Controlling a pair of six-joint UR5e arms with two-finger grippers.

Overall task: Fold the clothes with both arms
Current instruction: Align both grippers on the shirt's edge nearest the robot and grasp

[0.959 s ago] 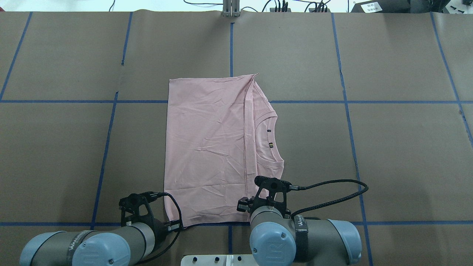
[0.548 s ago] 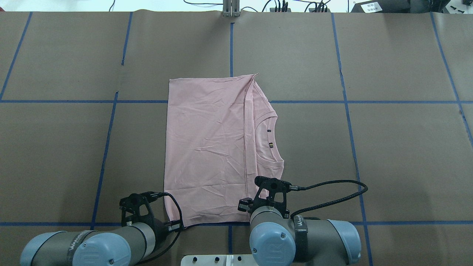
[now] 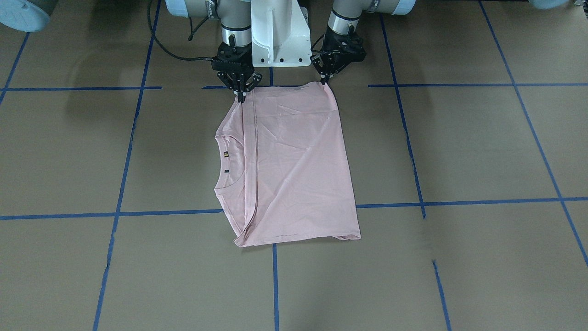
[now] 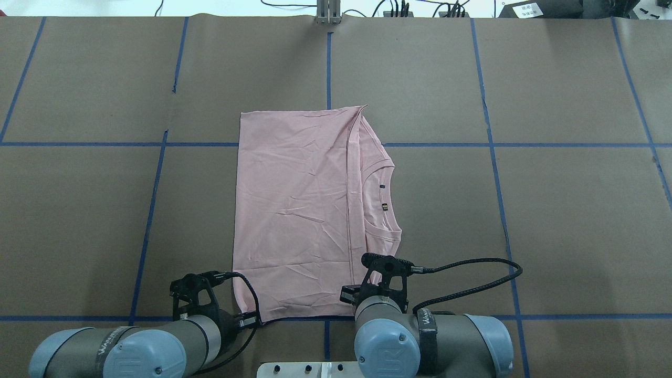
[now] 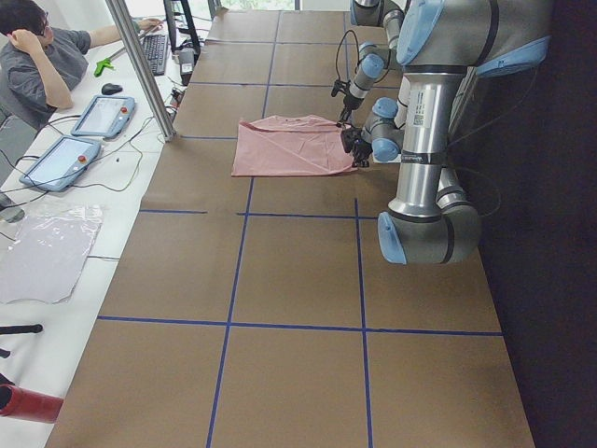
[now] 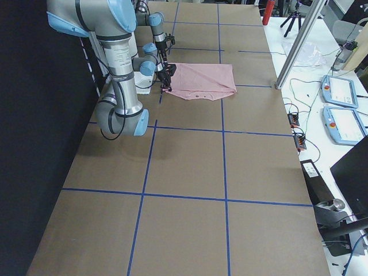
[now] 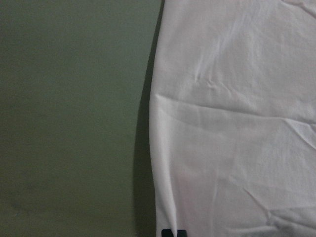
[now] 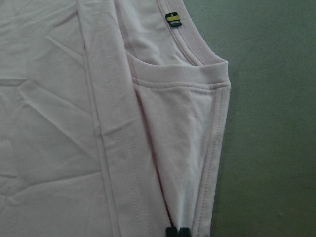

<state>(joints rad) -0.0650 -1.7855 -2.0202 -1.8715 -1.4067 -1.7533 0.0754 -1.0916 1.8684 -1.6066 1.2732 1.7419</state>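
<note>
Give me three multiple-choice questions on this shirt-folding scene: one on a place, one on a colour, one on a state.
1. Toward which side does the T-shirt have its collar? A: the robot's right. B: the robot's left. C: away from the robot.
2. What colour are the tape lines on the table? A: red. B: blue. C: yellow.
3. How is the T-shirt? A: hanging in the air. B: bunched in a heap. C: folded, lying flat.

Answers:
1. A, the collar lies on the overhead view's right side.
2. B, blue lines cross the brown table.
3. C, it lies flat, with the left gripper and the right gripper pinching its near corners.
</note>
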